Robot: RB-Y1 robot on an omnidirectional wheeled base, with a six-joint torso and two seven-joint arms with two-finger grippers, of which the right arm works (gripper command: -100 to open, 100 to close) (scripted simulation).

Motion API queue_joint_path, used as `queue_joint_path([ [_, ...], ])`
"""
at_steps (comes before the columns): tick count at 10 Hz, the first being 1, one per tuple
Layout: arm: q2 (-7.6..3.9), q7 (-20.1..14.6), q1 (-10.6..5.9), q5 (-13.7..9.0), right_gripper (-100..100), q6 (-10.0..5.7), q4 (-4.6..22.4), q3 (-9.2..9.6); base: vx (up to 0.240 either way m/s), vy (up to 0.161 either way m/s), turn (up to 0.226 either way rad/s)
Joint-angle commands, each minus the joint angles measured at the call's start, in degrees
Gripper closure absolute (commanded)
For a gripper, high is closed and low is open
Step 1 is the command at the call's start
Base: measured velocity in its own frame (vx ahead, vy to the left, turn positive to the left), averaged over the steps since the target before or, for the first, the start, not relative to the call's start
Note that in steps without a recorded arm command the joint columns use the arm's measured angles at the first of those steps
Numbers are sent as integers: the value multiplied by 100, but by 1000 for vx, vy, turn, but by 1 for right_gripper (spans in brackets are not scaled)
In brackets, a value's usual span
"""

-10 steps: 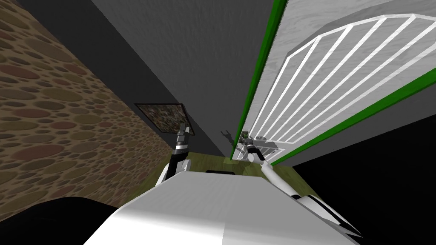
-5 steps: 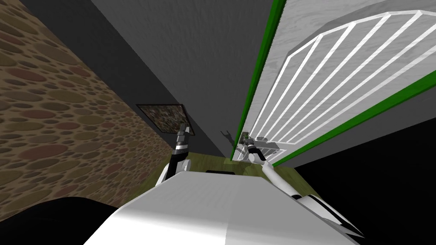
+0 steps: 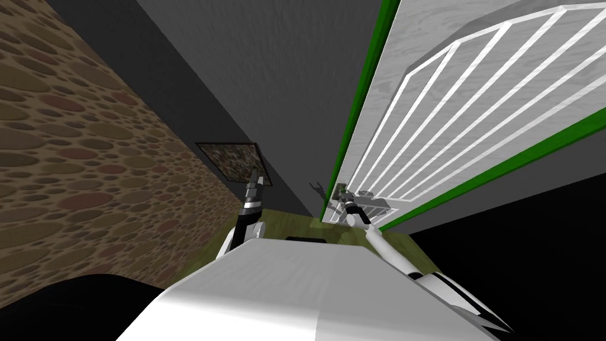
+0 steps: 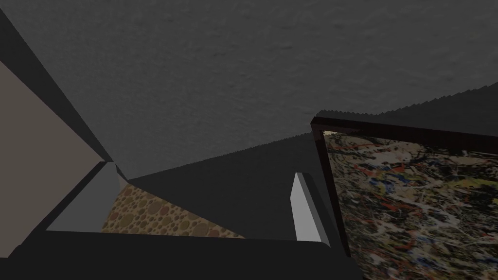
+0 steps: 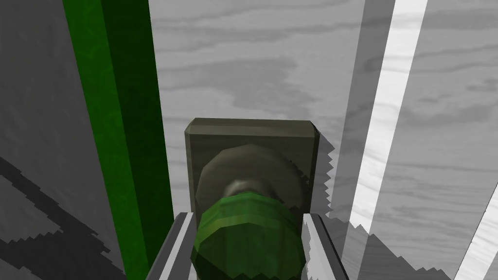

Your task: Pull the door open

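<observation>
The door (image 3: 426,118) is pale grey wood grain with raised white slats and a green frame (image 3: 361,106). In the right wrist view a green round knob (image 5: 245,238) sticks out from a dark olive plate (image 5: 250,141) next to the green frame (image 5: 121,146). My right gripper (image 5: 245,243) is shut on the knob, a finger pressing each side. In the head view the right gripper (image 3: 345,200) sits at the door's handle edge. My left gripper (image 4: 204,204) is open and holds nothing; the left gripper (image 3: 254,183) is raised by the wall on the left.
A dark grey wall (image 3: 272,89) runs left of the door, with a framed painting (image 3: 234,160) low on it. A brown pebble-patterned wall (image 3: 77,160) closes the left side. Right of the door frame lies a black area (image 3: 532,248). The floor (image 3: 296,225) is olive green.
The head view has shifted slightly, so the door appears a little larger and higher. My right gripper stays shut on the knob. The left arm has not moved.
</observation>
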Motion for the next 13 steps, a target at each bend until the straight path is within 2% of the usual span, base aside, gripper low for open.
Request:
queue_joint_path([
  [1,-108,-136,67,9,100,-57,-44,141,-213,-76,167],
  [7,-579,-609,278,26,100,-313,-274,576,-207,-99,147],
  [8,-525,-552,252,24,100,-270,-236,538,-95,-35,41],
  [13,-959,-935,428,71,100,-546,-484,980,-216,-83,119],
])
